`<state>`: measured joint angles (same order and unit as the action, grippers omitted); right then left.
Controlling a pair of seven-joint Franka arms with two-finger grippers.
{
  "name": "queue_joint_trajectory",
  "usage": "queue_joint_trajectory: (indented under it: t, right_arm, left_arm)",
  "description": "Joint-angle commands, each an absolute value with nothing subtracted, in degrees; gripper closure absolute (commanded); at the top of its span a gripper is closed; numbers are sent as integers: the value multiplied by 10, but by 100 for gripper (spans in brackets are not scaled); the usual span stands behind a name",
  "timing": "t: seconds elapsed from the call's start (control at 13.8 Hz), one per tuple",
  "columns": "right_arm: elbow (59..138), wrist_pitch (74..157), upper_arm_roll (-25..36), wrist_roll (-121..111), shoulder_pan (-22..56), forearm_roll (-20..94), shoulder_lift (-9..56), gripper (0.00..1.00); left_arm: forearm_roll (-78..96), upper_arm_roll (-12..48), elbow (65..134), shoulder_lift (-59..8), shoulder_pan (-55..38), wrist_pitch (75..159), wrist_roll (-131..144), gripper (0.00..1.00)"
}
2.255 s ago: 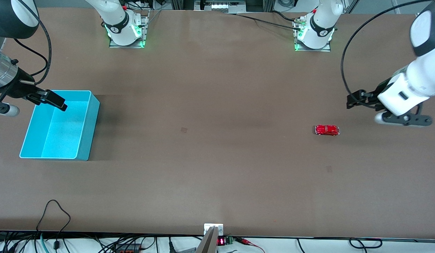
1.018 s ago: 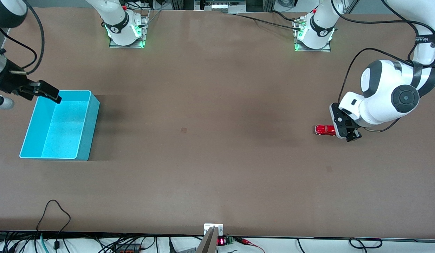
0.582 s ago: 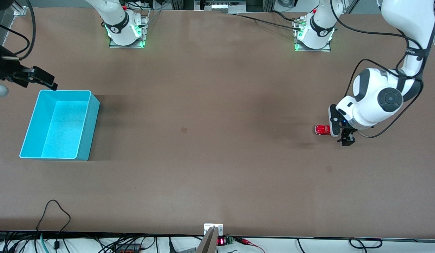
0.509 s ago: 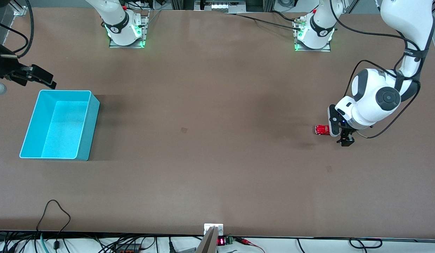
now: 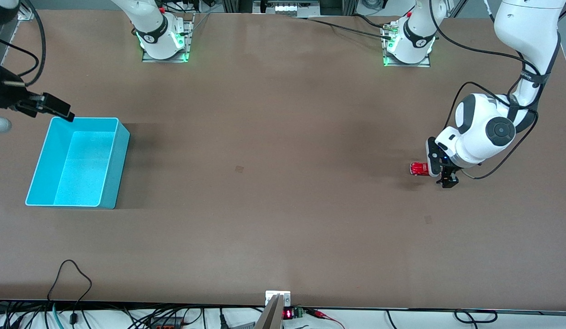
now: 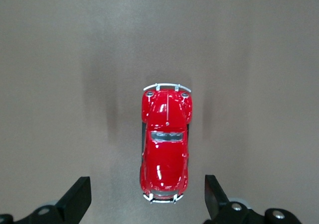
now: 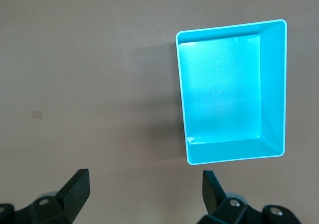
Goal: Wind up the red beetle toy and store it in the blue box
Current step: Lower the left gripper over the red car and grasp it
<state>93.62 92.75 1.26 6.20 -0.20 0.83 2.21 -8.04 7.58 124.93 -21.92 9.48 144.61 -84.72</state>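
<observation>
The red beetle toy [image 5: 419, 168] stands on its wheels on the brown table toward the left arm's end. My left gripper [image 5: 440, 171] hangs open just above it. In the left wrist view the red beetle toy [image 6: 165, 147] lies lengthwise, one bumper level with the left gripper [image 6: 145, 196], whose fingertips stand well clear on either side. The blue box [image 5: 120, 169] sits empty toward the right arm's end. My right gripper [image 5: 59, 109] is open, over the table by the box's corner nearest the bases. The right wrist view shows the blue box [image 7: 273, 84] off to one side of the right gripper [image 7: 144, 184].
Both arm bases [image 5: 164, 43] stand along the table's edge farthest from the front camera. Cables [image 5: 72, 274] lie at the nearest edge. Bare brown table [image 5: 264, 160] stretches between toy and box.
The left arm swung in from the table's end and lowered its open gripper over the toy. The right gripper drew back from above the box to just off its corner. The toy has not moved.
</observation>
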Motion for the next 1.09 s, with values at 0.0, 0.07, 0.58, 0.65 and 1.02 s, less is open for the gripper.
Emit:
queue_joint_trajectory:
  t: [0.0, 0.07, 0.58, 0.65, 1.02]
  right_arm:
    - [927, 928, 9, 57, -7, 10, 28, 0]
    - [927, 929, 9, 57, -8, 10, 28, 0]
    - [896, 935, 9, 54, -6, 10, 44, 0]
    - [896, 935, 9, 54, -6, 9, 44, 0]
    - [896, 933, 9, 57, -8, 8, 44, 0]
  left_arm:
    - [-87, 82, 1266, -216, 101, 1459, -848, 0]
    - [-86, 82, 1267, -219, 101, 1462, -848, 0]
    - [-86, 82, 1267, -231, 101, 1478, -855, 16]
    - [-86, 82, 1267, -231, 101, 1479, -855, 23]
    - [-83, 82, 1266, -230, 101, 1485, -855, 61]
